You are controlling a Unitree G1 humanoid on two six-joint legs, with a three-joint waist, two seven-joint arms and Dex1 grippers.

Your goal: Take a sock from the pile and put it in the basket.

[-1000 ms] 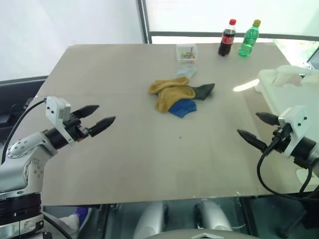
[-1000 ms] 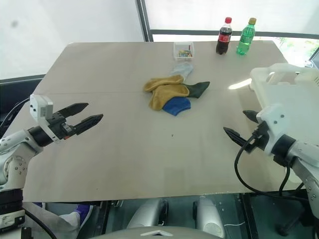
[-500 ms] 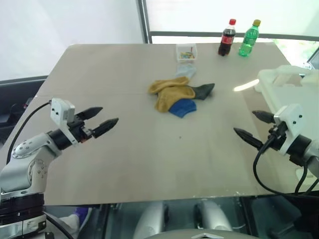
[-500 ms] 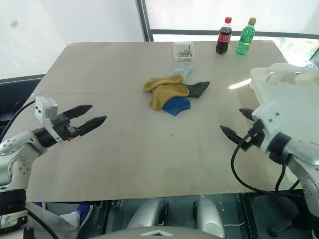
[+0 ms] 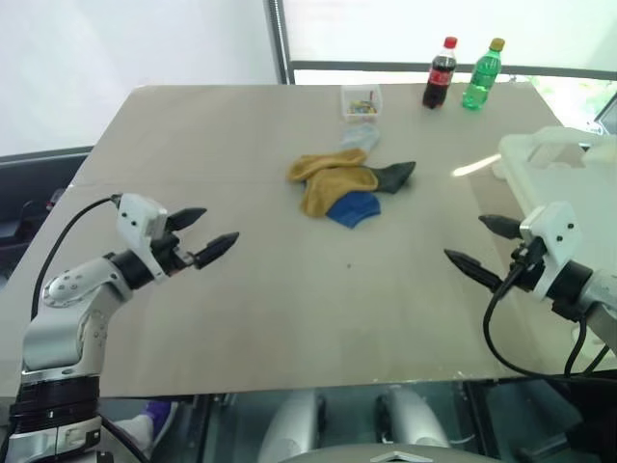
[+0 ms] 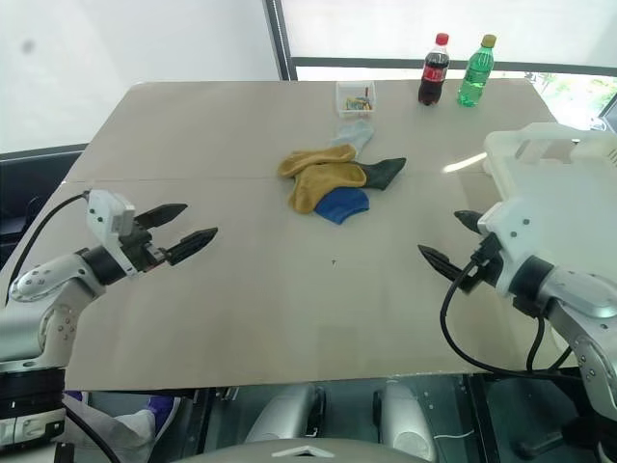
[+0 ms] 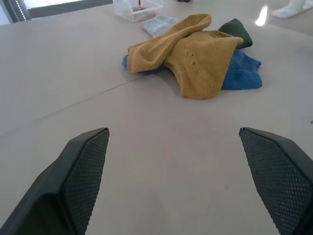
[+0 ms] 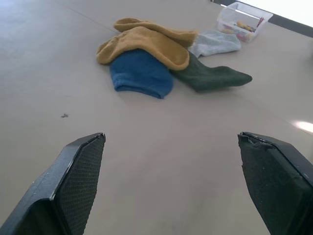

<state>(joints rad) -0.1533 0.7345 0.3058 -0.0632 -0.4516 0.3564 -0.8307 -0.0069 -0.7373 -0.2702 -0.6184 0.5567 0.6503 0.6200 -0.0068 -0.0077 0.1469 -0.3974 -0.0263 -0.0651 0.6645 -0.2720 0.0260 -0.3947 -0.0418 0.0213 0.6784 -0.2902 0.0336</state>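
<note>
The pile (image 5: 347, 182) of socks lies in the middle of the table: mustard-yellow ones on top, a bright blue one (image 8: 141, 73) at the near side, a dark green one (image 8: 210, 78) to the right and a pale grey one (image 7: 160, 23) behind. My left gripper (image 5: 204, 238) hovers open over the table's left part, pointing toward the pile, well short of it. Open too, my right gripper (image 5: 482, 249) hangs over the right part, aimed at the pile from the other side. The white basket (image 6: 569, 183) stands at the table's right edge, beside my right arm.
A small clear box (image 5: 361, 102) of coloured bits sits behind the pile. A cola bottle (image 5: 441, 73) and a green bottle (image 5: 482, 74) stand at the far edge. The beige table (image 5: 289, 289) is bare between the grippers and the pile.
My left gripper has edged right toward the table's middle and sunk a little, and its wrist has rolled slightly. The right gripper has drifted slightly left. Both stay open.
</note>
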